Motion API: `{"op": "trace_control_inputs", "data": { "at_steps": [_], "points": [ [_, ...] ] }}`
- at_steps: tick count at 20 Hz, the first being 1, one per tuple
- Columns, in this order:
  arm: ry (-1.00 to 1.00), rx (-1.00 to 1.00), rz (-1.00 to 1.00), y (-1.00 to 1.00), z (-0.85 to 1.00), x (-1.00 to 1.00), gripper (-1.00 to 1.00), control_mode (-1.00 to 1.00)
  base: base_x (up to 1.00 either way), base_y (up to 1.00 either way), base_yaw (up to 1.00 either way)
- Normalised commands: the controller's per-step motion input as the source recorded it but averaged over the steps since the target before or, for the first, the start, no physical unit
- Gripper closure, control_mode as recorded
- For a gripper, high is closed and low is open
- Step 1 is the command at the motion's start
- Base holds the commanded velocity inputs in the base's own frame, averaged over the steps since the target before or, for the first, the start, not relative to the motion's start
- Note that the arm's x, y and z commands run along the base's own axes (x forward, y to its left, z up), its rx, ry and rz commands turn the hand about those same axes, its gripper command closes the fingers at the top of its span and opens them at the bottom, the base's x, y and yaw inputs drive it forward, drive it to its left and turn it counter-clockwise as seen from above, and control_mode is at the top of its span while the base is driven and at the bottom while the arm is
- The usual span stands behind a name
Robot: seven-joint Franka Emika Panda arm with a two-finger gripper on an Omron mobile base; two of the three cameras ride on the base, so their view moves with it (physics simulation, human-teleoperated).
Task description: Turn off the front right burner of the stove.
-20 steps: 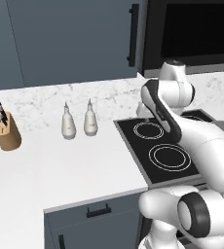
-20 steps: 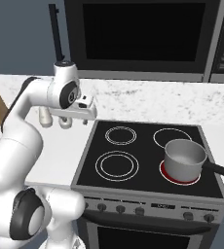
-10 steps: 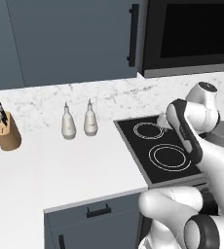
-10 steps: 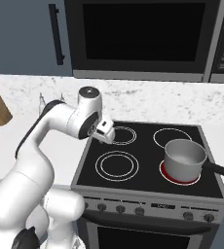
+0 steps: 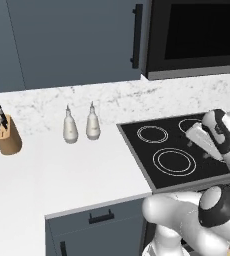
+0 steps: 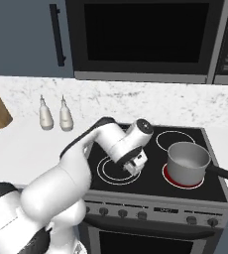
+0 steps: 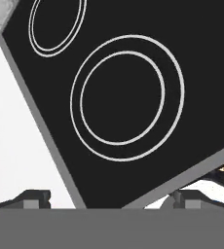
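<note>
Black glass of the stove (image 6: pixel 150 181) lies under the wide-open tool (image 7: pixel 109 197), near its front edge.

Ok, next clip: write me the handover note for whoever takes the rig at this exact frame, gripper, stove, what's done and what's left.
Gripper: hangs over the front left ring of the stove, holding nothing; the hand view shows its fingertips set apart, so open.
Front right burner: glowing red, under the grey pot.
Knobs: on the steel front strip below the glass, untouched.
Done: arm is over the cooktop.
Left: reach the front strip, find the knob for the front right burner (I cannot tell which one), turn it off.
</note>
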Motion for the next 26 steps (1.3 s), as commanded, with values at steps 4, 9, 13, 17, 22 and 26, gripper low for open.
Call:
{"op": "trace_control_inputs", "data": {
  "at_steps": [4,9,13,17,22,26],
  "points": [
    [0.09,0.46,-0.17,-0.99,-0.81,0.14,-1.00,-1.00,0.00,0.00,0.00],
    [-0.02,0.26,-0.21,-0.59,-0.70,-0.05,-1.00,-1.00,0.00,0.00,0.00],
    [-0.12,0.08,-0.21,-0.24,-0.44,-0.24,-1.00,-1.00,0.00,0.00,0.00],
    [-0.19,0.00,-0.17,-0.04,-0.44,-0.27,-1.00,-1.00,0.00,0.00,0.00],
    [-0.16,0.02,-0.15,0.00,-0.35,-0.32,-1.00,-1.00,0.00,0.00,0.00],
    [-0.12,0.02,-0.15,0.01,-0.35,-0.22,-1.00,-1.00,0.00,0.00,0.00]
  ]
}}
